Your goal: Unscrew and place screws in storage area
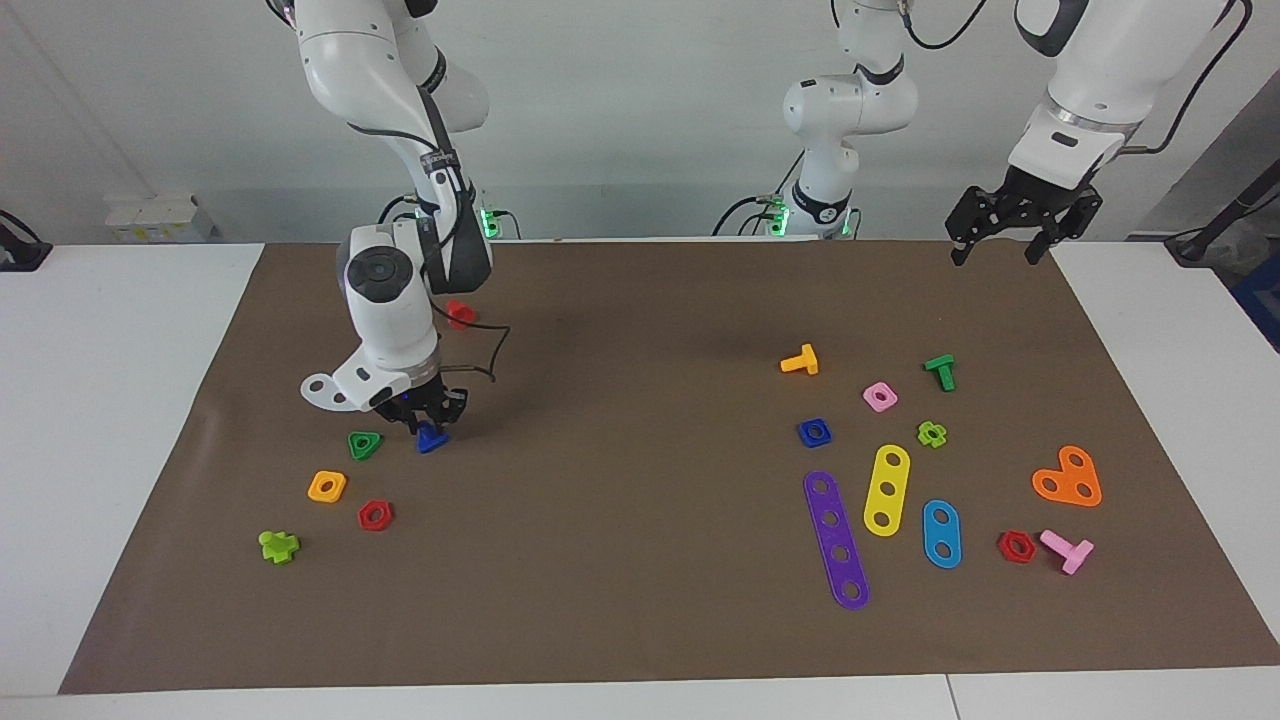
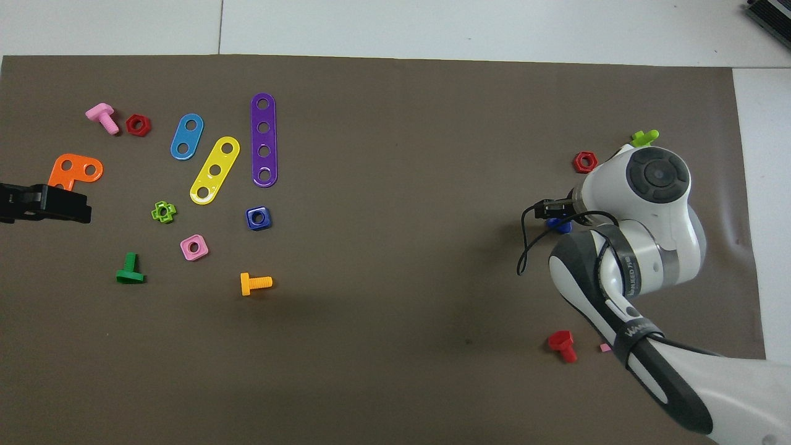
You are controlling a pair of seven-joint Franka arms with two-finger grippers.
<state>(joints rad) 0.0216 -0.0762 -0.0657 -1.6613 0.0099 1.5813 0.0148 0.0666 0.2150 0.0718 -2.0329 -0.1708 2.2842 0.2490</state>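
Note:
The dark-blue bolt (image 1: 432, 438) with a triangular head is at the mat, toward the right arm's end of the table, beside a green triangular nut (image 1: 365, 444). My right gripper (image 1: 432, 420) is low over the bolt with its fingers opening. In the overhead view the arm hides most of the bolt (image 2: 560, 225). The blue square nut (image 1: 815, 432) lies apart, toward the left arm's end, and also shows in the overhead view (image 2: 258, 217). My left gripper (image 1: 1010, 240) is open and empty, raised over the mat's edge, and waits.
Near the right gripper lie an orange square nut (image 1: 327, 486), a red hex nut (image 1: 375, 515), a lime bolt (image 1: 278, 546) and a red bolt (image 1: 460, 313). Toward the left arm's end lie a purple strip (image 1: 836, 540), a yellow strip (image 1: 886, 490), an orange bolt (image 1: 800, 361) and more nuts.

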